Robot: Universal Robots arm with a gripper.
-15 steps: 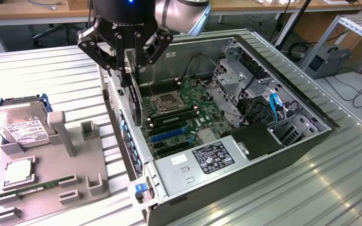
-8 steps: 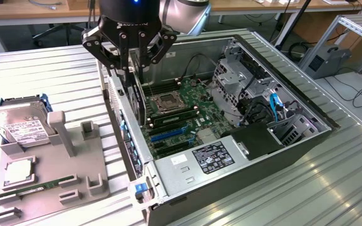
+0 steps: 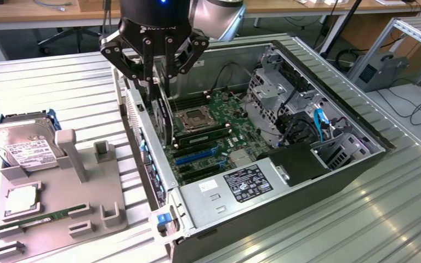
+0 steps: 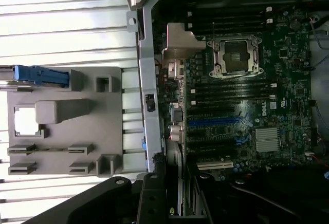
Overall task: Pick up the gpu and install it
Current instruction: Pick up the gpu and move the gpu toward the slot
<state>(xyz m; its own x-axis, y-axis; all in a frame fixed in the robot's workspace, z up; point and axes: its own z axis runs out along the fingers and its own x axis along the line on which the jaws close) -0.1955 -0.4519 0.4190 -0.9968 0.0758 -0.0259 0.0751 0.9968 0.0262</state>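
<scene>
The gpu (image 3: pixel 165 118) is a thin dark card seen edge-on, hanging upright from my gripper (image 3: pixel 155 79), which is shut on its upper edge. It hangs inside the open computer case (image 3: pixel 357 126), close to the rear wall. Its lower end is just above the motherboard (image 3: pixel 218 129), between the CPU socket (image 3: pixel 194 118) and the blue expansion slots (image 3: pixel 195 156). In the wrist view the gpu (image 4: pixel 177 183) and its silver bracket run down along the case's rear wall. I cannot tell whether the card touches a slot.
A grey fixture tray (image 3: pixel 64 192) lies on the slatted table at the exterior view's left. It holds a hard drive (image 3: pixel 20 145) in a blue-tabbed caddy, a CPU (image 3: pixel 22 200) and a green RAM stick (image 3: pixel 39 219). Drive cages (image 3: pixel 269 93) and the power supply (image 3: pixel 247 183) crowd the case.
</scene>
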